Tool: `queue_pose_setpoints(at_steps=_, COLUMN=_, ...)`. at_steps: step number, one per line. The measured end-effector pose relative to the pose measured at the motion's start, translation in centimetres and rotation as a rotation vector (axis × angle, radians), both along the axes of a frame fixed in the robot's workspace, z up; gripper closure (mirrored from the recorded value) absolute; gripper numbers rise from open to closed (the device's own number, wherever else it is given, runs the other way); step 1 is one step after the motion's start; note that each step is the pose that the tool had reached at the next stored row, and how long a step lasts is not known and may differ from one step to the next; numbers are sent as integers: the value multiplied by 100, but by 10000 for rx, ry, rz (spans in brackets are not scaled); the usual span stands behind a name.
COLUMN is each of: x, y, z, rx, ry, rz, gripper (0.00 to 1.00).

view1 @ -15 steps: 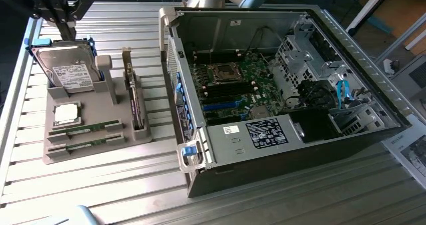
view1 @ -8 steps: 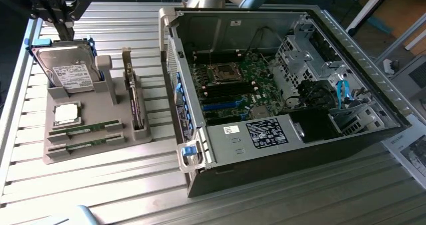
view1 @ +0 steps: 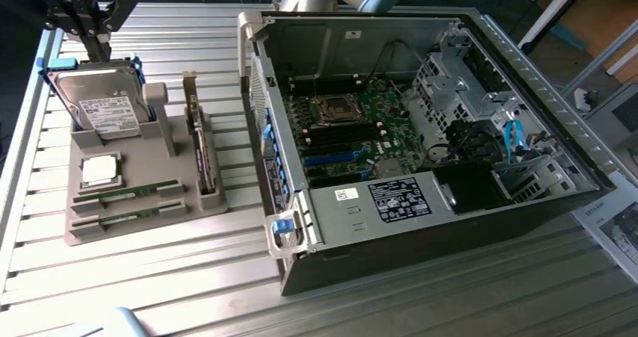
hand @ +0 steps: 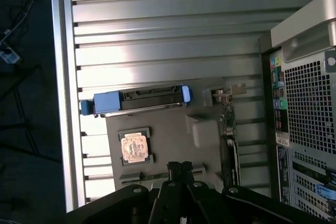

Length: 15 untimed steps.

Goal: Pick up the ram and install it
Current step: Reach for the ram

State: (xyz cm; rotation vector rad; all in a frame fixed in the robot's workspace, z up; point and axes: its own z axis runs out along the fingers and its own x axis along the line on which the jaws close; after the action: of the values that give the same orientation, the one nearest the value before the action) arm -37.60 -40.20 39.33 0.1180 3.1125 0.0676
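Green ram [view1: 128, 193]: lies lengthwise in a slot of the grey holder [view1: 149, 164], at the holder's near end, just on the near side of the processor [view1: 100, 170]; nothing touches it.
Second green stick [view1: 130, 216]: parallel to the ram in the next slot, nearer again.
Fingers [hand: 176, 170]: black, pressed together tip to tip, holding nothing.
Fingers and ram: in the exterior view the fingers hang high at the far left, showing above the hard drive [view1: 100, 105] and well apart from the ram. In the wrist view their tips line up with the holder's slotted end beside the processor.
Hard drive: upright in a blue-edged bracket at the holder's far end.
Expansion card [view1: 205, 154]: on edge along the holder's side, on the exterior view's right.
Computer case [view1: 419, 255]: open, lying on its side, on the exterior view's right of the holder.
Motherboard [view1: 349, 128]: green, exposed inside the case, with a square socket and rows of black and blue slots.
Desk [view1: 199, 277]: slatted metal, carrying holder and case.
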Motion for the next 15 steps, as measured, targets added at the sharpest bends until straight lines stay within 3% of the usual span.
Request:
queue_pose_setpoints(at_steps=5, x=0, y=-52, z=0, rx=0, ry=0, rz=0, gripper=90)
queue_pose_setpoints(at_steps=10, x=0, y=-158, z=0, rx=0, ry=0, rz=0, gripper=90)
queue_pose_setpoints(at_steps=15, x=0, y=-232, z=0, rx=0, ry=0, rz=0, gripper=90)
